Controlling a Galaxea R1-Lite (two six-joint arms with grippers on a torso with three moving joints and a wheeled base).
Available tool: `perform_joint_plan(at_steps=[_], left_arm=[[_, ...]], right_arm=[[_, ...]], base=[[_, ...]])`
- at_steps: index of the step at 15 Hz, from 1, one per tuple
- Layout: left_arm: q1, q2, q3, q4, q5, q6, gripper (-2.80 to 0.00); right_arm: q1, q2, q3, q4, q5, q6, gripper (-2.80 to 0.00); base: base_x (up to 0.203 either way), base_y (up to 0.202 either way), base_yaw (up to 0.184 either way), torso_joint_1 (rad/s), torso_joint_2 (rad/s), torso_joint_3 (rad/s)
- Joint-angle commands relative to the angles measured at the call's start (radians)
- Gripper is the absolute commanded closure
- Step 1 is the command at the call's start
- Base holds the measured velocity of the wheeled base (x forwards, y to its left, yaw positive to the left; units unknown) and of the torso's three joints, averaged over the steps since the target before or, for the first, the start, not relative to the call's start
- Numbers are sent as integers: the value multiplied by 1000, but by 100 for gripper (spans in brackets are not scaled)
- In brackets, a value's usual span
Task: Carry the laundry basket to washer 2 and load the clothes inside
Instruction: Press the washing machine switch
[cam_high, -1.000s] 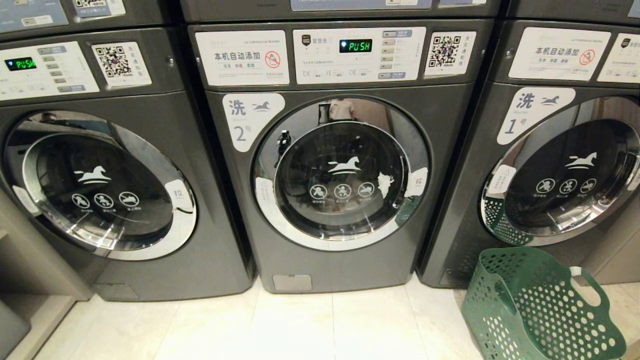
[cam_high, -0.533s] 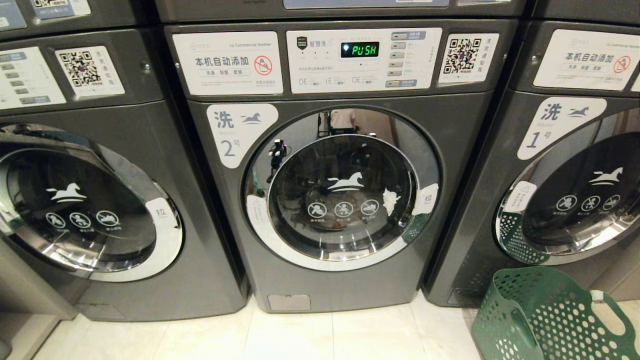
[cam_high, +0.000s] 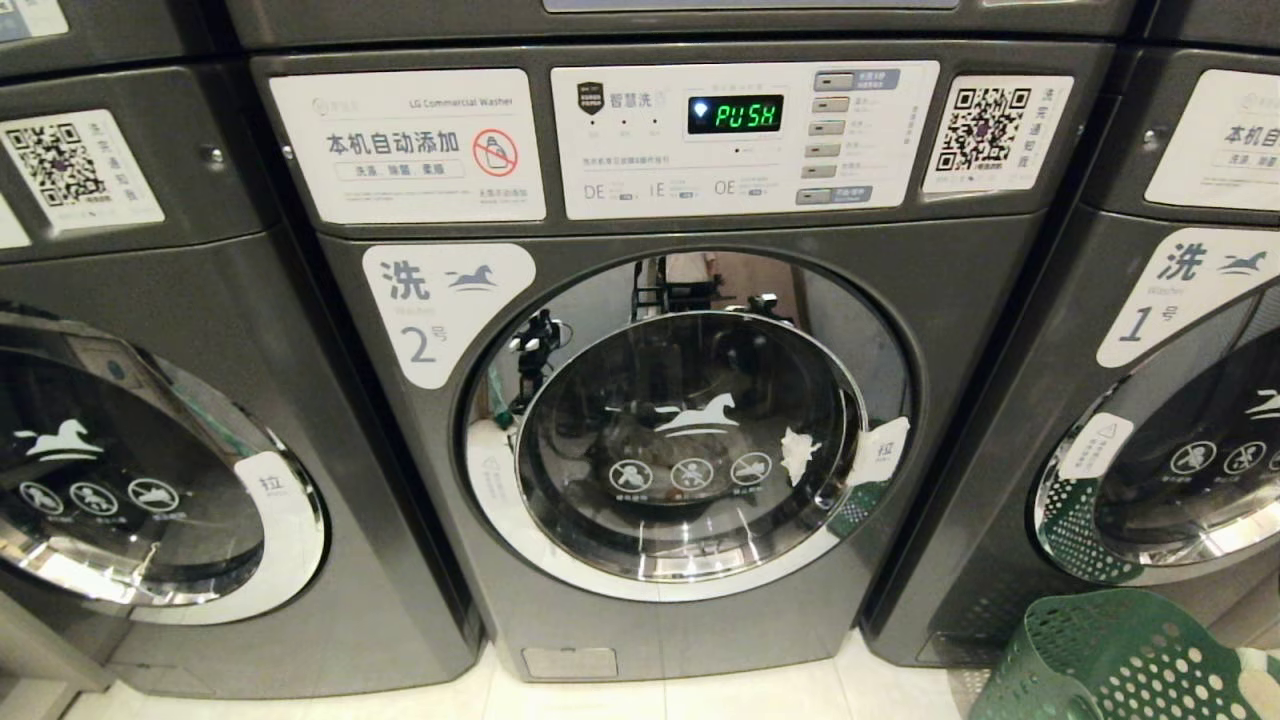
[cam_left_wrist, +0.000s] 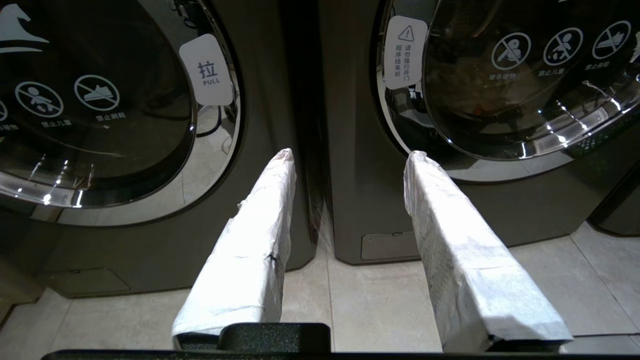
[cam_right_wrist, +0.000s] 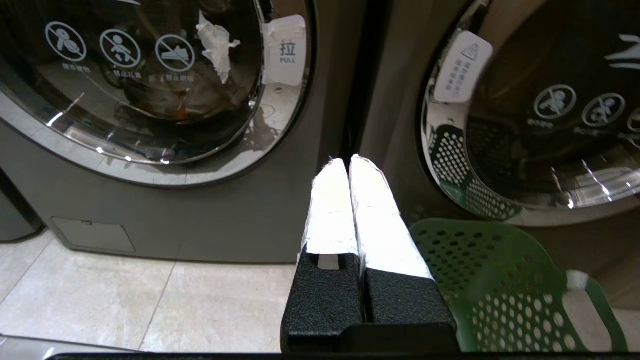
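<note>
Directly ahead in the head view stands washer 2 (cam_high: 660, 400), its round door (cam_high: 690, 430) shut, the torn sticker on the glass and the pull tab (cam_high: 885, 440) on the rim's right side. No arm shows in that view. Left gripper (cam_left_wrist: 350, 155) hangs low before the seam between the unnumbered washer (cam_left_wrist: 125, 125) and washer 2, fingers (cam_left_wrist: 260, 220) spread to a moderate gap and holding nothing. Right gripper (cam_right_wrist: 348, 162) hangs low before the seam between washer 2 and washer 1 (cam_right_wrist: 525, 125), fingers pressed together, empty. The basket (cam_right_wrist: 480, 270) rests on the floor (cam_high: 760, 695) just beside the right gripper, in front of washer 1, at the lower right edge of the head view; no garments are visible in the part shown. A dim orange patch shows behind the door glass in the right wrist view; what it is cannot be told. The relation governing the next move: the pull tab lies up and to the left of the right fingers, on the door edge nearest them, so the right arm is judged better placed than the left to open the door. Against the earlier head frames, washer 2 fills more of the picture and the basket sits nearer the corner; the whole scene shifts together, so the camera has closed in, not the objects.
</note>
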Motion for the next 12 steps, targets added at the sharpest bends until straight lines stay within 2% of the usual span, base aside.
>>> perform_joint_plan(at_steps=[1,4,7,9,12], left_arm=[[0,-1,2,0,0,0,0],[0,-1,2,1,0,3,0],[0,-1,2,0,0,-1,0],[0,-1,2,0,0,-1,0],[0,-1,2,0,0,-1,0]], right_arm=[[0,6,-32,-6,21,-9,0],[0,154,-284,-5,155,-14,0],[3,564,-536,-65,230,-14,0],[12,856,-673,-180,282,-19,0],[65,1184,-831,-410,353,-44,0]], base=[[177,0,-1,2,11,-6],[40,0,1,2,-1,1],[0,0,0,0,0,0],[0,0,0,0,0,0],[0,0,0,0,0,0]])
